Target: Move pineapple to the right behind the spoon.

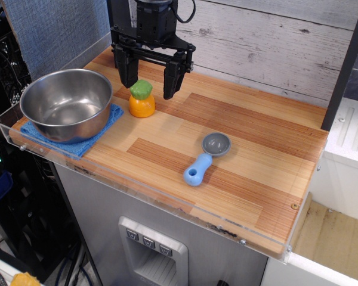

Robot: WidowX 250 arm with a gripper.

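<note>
The pineapple (142, 100), an orange toy with a bumpy green top, stands upright on the wooden table toward the back left. My black gripper (149, 82) hangs open right above and behind it, one finger on each side of its green top, not closed on it. The spoon (207, 157), with a grey round bowl and a light-blue handle with a hole, lies to the right and nearer the front, handle pointing to the front left.
A large steel bowl (67, 104) sits on a blue cloth (77, 143) at the left edge. A grey plank wall (274, 42) runs behind the table. A clear plastic lip (167, 199) lines the table's front edge.
</note>
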